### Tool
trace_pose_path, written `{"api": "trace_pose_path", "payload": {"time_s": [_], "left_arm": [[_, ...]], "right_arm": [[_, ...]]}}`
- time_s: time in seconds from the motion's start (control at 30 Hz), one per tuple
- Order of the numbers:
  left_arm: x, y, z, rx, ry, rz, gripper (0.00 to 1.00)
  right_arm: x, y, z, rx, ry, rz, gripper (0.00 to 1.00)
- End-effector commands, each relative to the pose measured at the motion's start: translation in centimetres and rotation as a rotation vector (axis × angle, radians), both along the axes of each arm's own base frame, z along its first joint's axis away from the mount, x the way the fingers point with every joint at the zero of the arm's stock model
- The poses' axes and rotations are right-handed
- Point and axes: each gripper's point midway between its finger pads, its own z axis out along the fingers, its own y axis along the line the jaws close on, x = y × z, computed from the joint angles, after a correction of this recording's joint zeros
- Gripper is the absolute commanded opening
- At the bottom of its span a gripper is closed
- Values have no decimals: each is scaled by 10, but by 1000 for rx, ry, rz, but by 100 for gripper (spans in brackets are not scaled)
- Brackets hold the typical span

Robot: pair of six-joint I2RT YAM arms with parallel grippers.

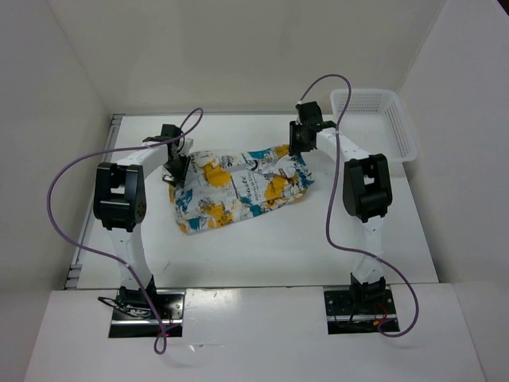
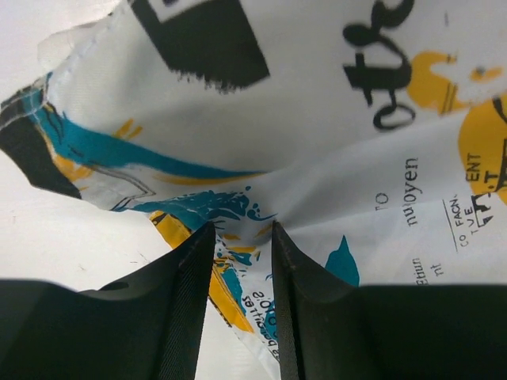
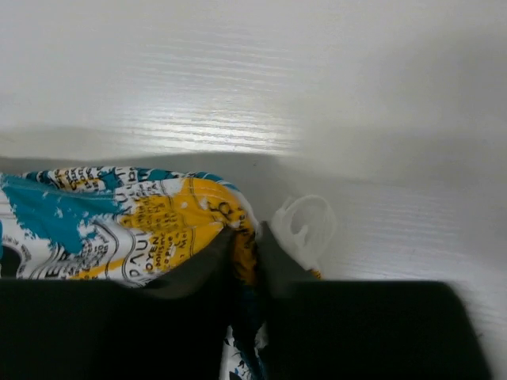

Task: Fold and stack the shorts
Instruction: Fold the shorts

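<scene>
the shorts (image 1: 238, 189) lay spread and rumpled on the white table (image 1: 262, 255), in the middle of the work area between the two arms. the cloth ran on a slant, with its near-left end lower in the top view and its far-right end higher. separate pieces could not be told apart in the mass.

the left gripper (image 1: 174, 172) stood at the left edge of the cloth. in the left wrist view, the left gripper (image 2: 242, 231) had its jaws at a narrow gap, with a puckered fold of the shorts (image 2: 317, 158) lying beneath and between them.

the right gripper (image 1: 301, 148) stood at the far-right corner of the cloth. in the right wrist view, the right gripper (image 3: 245, 236) was closed almost fully on the edge of the shorts (image 3: 119, 222), and a small white tag (image 3: 305, 226) showed just beside the fingers.

a white lattice basket (image 1: 375, 119) sat at the far-right corner of the table, well apart from the cloth.
</scene>
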Motion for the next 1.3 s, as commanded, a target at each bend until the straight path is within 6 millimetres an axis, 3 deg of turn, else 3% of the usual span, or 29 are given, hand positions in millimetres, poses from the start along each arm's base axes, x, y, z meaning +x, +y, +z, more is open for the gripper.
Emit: {"api": "trace_pose_path", "payload": {"time_s": [0.0,0.03,0.07,0.1,0.13,0.23,0.33,0.37,0.4,0.47,0.5,0.57,0.77,0.87,0.9,1.0,1.03,1.13,1.2,1.27], "left_arm": [[-10,24,-13,93,39,38,42],[-6,21,-2,75,19,33,44],[-6,18,6,60,19,28,44],[7,11,24,22,-27,17,45],[13,7,45,-2,-71,9,46],[33,-5,102,-89,-200,-18,52],[47,-9,125,-141,-250,-32,55],[47,-4,121,-139,-240,-19,56],[50,1,113,-138,-226,-9,56],[57,8,100,-102,-227,8,56],[57,13,84,-73,-199,23,56],[60,18,64,-46,-167,36,56],[66,38,24,60,-122,80,56],[65,47,12,85,-102,99,56],[65,47,12,86,-102,99,56],[64,49,5,94,-93,102,56],[61,47,2,86,-84,98,56],[57,37,0,30,-63,75,54],[50,20,-2,-60,-33,42,49],[47,2,2,-131,-26,7,39]], "right_arm": [[24,-18,3,-42,-72,-98,41],[20,-22,-6,-80,-63,-61,72],[20,-22,-6,-95,-67,-44,78],[19,-24,-9,-109,-68,-29,82],[20,-25,4,-123,-96,-9,85],[18,-24,17,-127,-119,13,86],[0,-12,22,-70,-89,85,86],[-9,-7,24,-46,-78,122,86],[-20,-8,12,-45,-43,130,86],[-31,-11,6,-49,-20,130,86],[-42,-14,-9,-57,20,131,86],[-54,-17,-21,-68,52,139,86],[-68,-17,-35,-59,97,154,86],[-78,-11,-47,-30,136,180,72],[-79,-9,-47,-21,137,187,61],[-81,-7,-52,-11,151,195,42],[-79,-7,-53,-11,151,195,29],[-71,-10,-49,-31,126,178,8],[-62,-14,-41,-60,96,166,0],[-53,-15,-30,-74,54,174,0]]}}
